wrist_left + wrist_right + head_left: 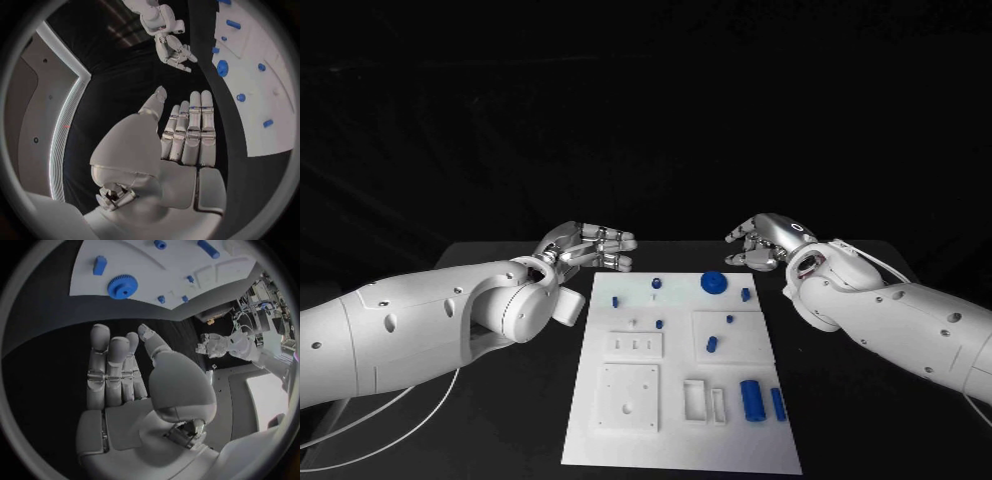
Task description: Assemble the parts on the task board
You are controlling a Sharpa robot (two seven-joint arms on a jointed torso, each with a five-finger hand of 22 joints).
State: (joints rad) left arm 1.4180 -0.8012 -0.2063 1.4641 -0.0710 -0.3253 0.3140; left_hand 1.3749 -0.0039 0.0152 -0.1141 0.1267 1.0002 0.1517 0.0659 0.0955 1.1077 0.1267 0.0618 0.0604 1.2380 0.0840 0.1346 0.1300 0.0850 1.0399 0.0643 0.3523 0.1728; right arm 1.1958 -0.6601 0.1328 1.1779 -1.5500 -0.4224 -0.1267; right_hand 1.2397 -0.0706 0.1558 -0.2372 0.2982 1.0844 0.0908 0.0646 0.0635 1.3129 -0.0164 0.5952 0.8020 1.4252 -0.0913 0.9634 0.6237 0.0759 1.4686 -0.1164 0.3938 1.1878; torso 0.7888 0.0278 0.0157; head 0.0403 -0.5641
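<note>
Task board (678, 440) at the table (516, 420) centre, near edge to far: two blue cylinders (753, 400) lying flat near its right edge, pegs mid-board, a blue gear (714, 283) by its far edge. Left hand (586, 246) and right hand (769, 240), fingers extended, grasp nothing beside the far corners.

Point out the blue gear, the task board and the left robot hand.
blue gear (713, 283): head view, centre of its face.
task board (733, 440): head view, bare near right corner.
left robot hand (584, 247): head view, middle of the hand.
</note>
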